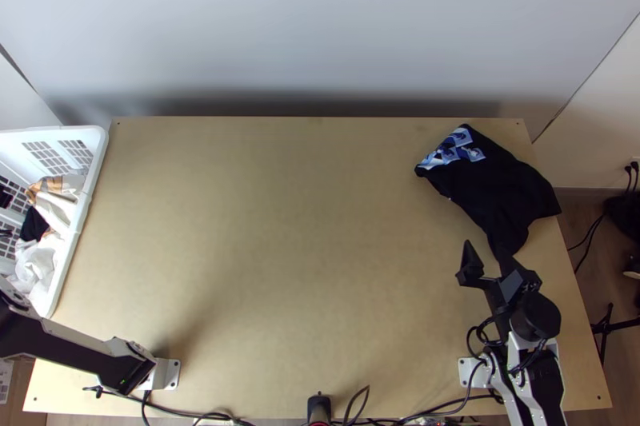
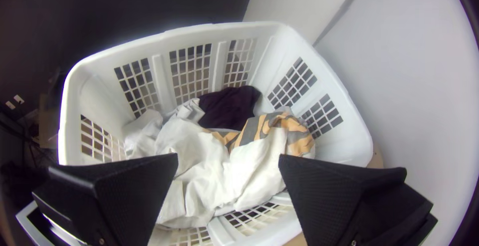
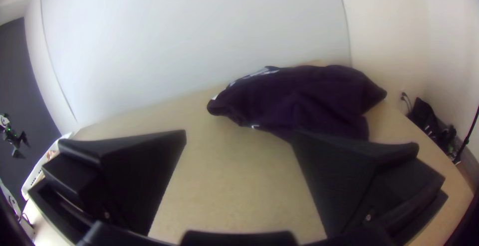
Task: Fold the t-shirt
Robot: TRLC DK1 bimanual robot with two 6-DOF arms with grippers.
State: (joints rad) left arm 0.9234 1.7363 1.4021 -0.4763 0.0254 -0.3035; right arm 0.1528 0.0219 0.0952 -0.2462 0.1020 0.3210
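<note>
Both pairs of jaws gape empty; folding looks unstarted, and the bunched t-shirt (image 1: 500, 186) likely needs gripping, then spreading across the desk (image 1: 280, 250).

Left arm (image 1: 76, 352) and right arm (image 1: 538, 322) both hold their jaws wide apart.

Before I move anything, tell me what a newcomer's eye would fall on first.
Probably the dark t-shirt, bunched at the far right of the pale table, its blue-and-white print facing up. Next, the white basket of crumpled laundry at the left edge. Then the right pincer, open by the shirt's near end.
</note>
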